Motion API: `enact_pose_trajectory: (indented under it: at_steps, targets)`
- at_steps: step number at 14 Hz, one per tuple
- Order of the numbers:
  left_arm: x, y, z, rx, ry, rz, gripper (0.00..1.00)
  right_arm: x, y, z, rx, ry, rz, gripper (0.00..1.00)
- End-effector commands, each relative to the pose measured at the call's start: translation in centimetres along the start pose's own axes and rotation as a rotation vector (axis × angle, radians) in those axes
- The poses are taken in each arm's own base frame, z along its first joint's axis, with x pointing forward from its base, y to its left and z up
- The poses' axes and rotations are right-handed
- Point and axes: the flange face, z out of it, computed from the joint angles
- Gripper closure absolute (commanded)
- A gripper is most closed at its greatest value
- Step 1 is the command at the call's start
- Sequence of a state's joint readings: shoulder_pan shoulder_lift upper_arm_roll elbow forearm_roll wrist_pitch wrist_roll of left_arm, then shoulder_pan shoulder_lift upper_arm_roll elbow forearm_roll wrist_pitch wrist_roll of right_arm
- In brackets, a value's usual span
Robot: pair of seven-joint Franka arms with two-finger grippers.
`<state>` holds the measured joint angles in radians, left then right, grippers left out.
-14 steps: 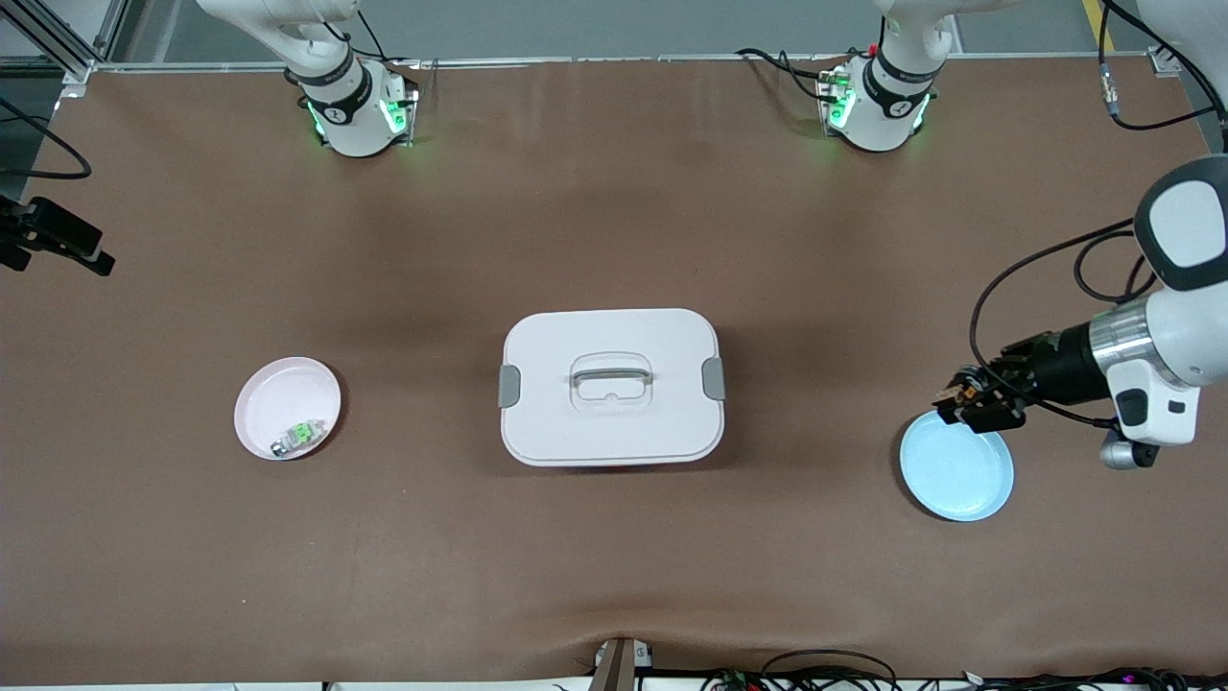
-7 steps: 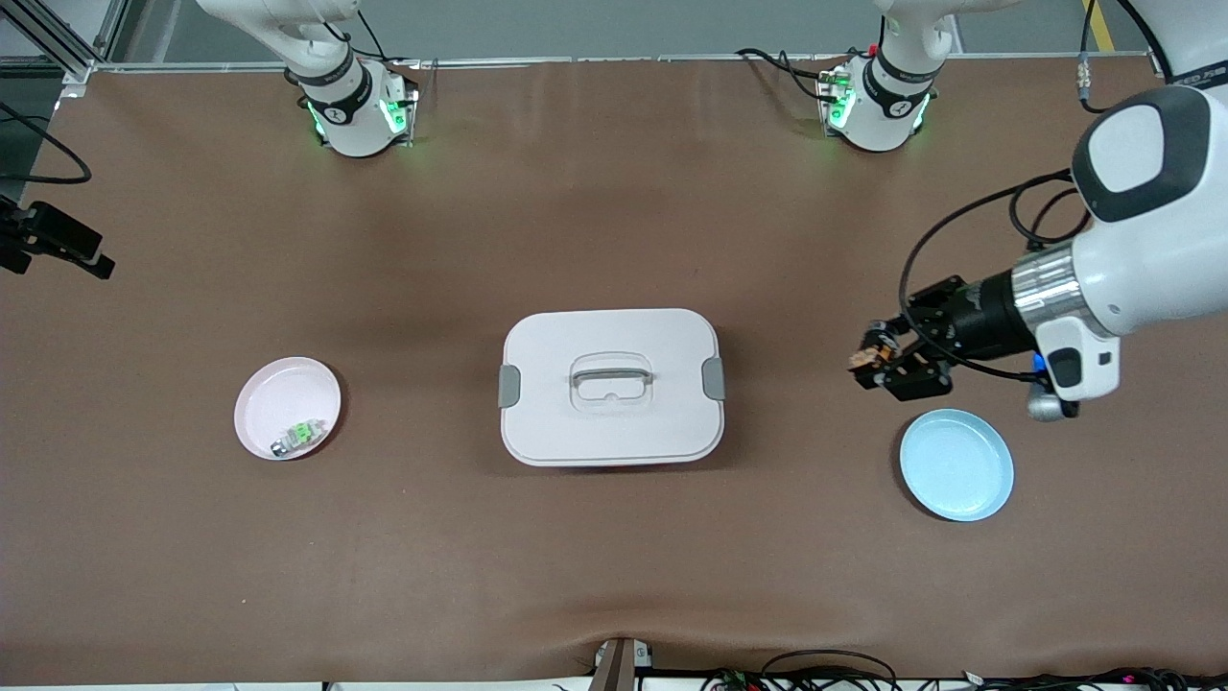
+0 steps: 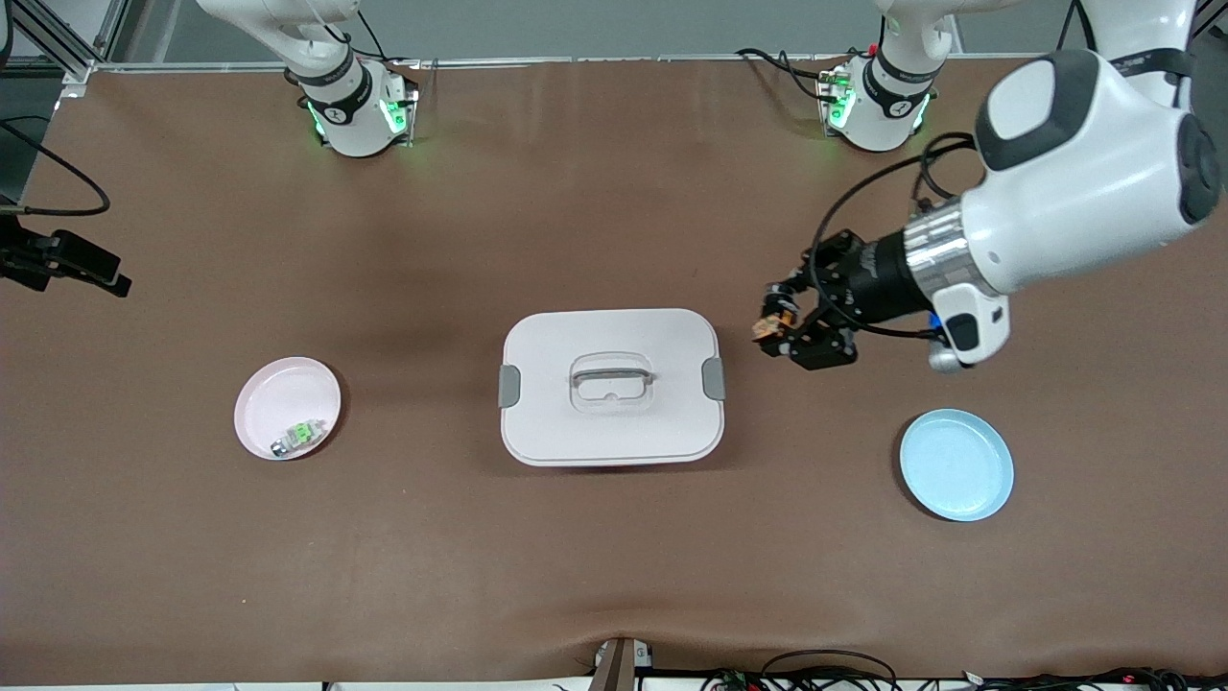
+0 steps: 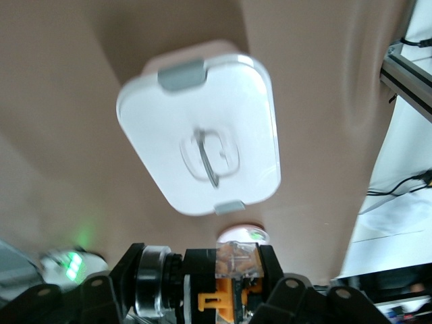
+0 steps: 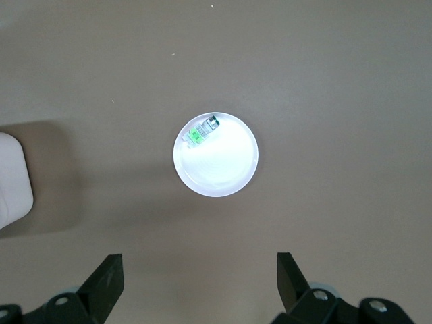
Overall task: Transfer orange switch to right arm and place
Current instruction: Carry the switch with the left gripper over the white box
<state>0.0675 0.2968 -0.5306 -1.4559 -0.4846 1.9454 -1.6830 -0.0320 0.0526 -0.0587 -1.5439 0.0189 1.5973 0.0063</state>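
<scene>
two arms [image 3: 1074, 163], two plates [image 3: 956, 465], two switches [image 3: 295, 437], one lidded box [image 3: 610, 386].

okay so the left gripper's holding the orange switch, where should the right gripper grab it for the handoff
Probably the end of the orange switch that sticks out past the left gripper, coming from the right arm's end of the table. The left fingers cover its middle, and the right gripper is open above the pink plate.

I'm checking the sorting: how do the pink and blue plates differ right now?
The pink plate holds a green switch; the blue plate holds nothing. The pink plate sits toward the right arm's end, the blue plate toward the left arm's. Both are small, round and flat on the table.
</scene>
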Motion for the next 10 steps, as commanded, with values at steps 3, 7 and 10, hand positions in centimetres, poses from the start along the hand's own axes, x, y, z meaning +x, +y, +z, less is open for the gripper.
enact_pose_trajectory:
  at_steps: [3,7,10]
  targets:
    - [-5.1,-0.8,3.4,-0.03,-0.062,-0.163,0.56,-0.9,-1.3,-0.7,0.113,-0.055,-0.012,0.0]
    - [-9.6,-2.5,7.2,-0.001,-0.085,-0.22,0.56,-2.2,-4.8,-1.1,0.438,-0.141,-0.023,0.0]
    - [-13.0,-3.9,9.8,-0.003,-0.102,-0.221,0.56,-3.4,-6.9,-2.3,0.585,-0.153,0.01,0.0]
